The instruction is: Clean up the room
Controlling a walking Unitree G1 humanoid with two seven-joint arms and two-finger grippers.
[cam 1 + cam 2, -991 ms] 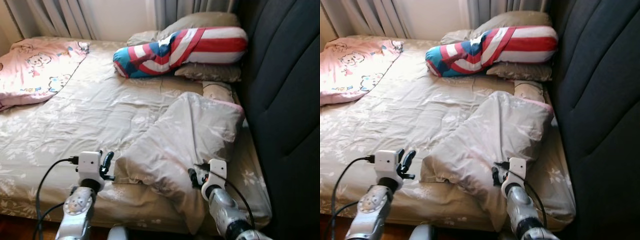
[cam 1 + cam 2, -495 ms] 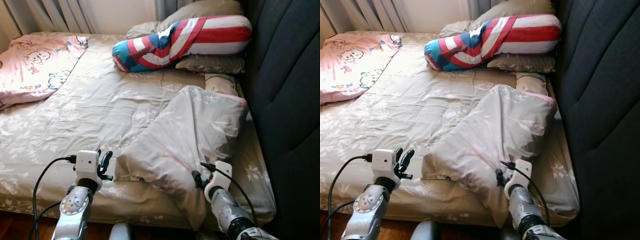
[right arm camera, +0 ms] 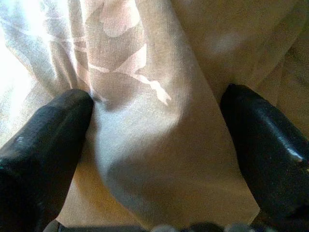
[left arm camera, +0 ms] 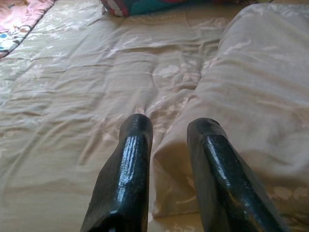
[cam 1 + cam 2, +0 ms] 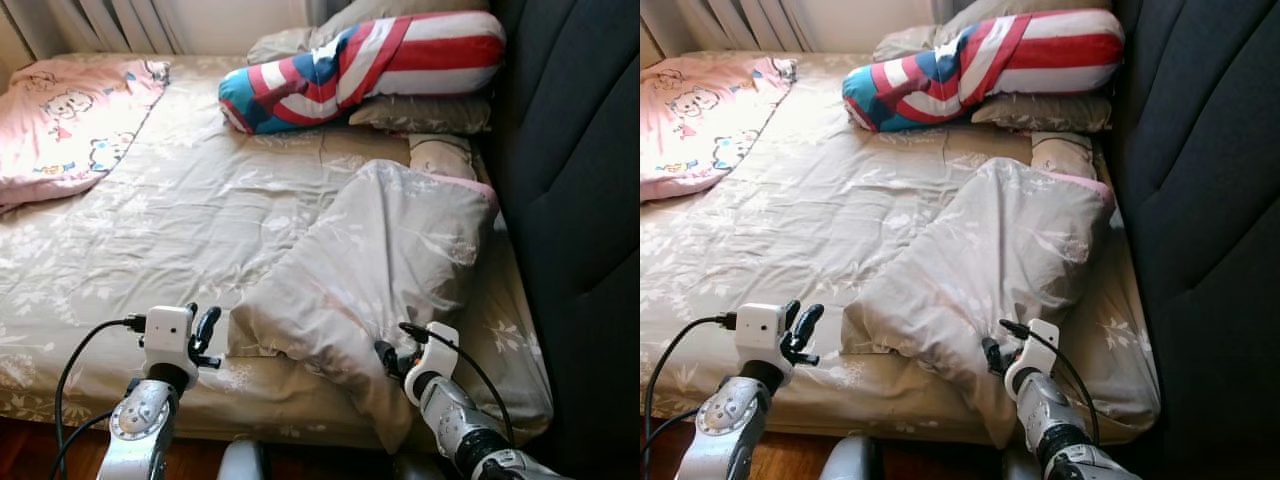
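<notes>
A crumpled beige flowered duvet (image 5: 380, 270) lies bunched on the right side of the bed, its lower fold hanging over the near edge. My left gripper (image 5: 205, 335) hovers just left of the duvet's near corner. In the left wrist view that gripper (image 4: 169, 128) is open, with the corner (image 4: 231, 121) ahead and nothing between the fingers. My right gripper (image 5: 388, 358) is at the hanging fold. It stands wide open (image 3: 157, 106) with a ridge of duvet cloth (image 3: 145, 96) lying between its fingers (image 3: 43, 135).
The bed sheet (image 5: 170, 220) is beige and wrinkled. A red, white and blue striped pillow (image 5: 370, 65) rests on beige pillows (image 5: 420, 112) at the head. A pink cartoon blanket (image 5: 60, 120) lies far left. A dark padded headboard (image 5: 580, 200) lines the right. Wooden floor (image 5: 20, 450) shows below.
The camera has shifted, so the whole bed sits a little differently in view. Both grippers stay at the duvet's near edge, the left one higher and further left than the right one.
</notes>
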